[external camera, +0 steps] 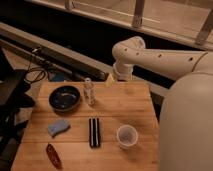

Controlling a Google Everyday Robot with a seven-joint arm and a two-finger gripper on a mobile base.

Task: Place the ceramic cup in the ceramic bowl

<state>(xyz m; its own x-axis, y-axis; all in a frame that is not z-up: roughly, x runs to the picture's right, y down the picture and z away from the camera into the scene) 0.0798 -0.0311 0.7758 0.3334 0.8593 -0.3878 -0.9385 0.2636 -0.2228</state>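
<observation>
Gripper [110, 80] seemingly at far table [142, 107] edge; ceramic cup [127, 136] well apart.

Wooden bench [135, 102] carries: small clear bottle [89, 91] upright toward the far edge; light blue sponge [58, 127] left; black bar [94, 132] mid-bench; reddish piece [53, 155] front-left.

Small white ceramic cup [127, 136] stands upright on the wooden table [137, 102], near right; round dark navy ceramic bowl [64, 97] sits far left, well apart. Gripper [110, 80] hangs over the far edge.
</observation>
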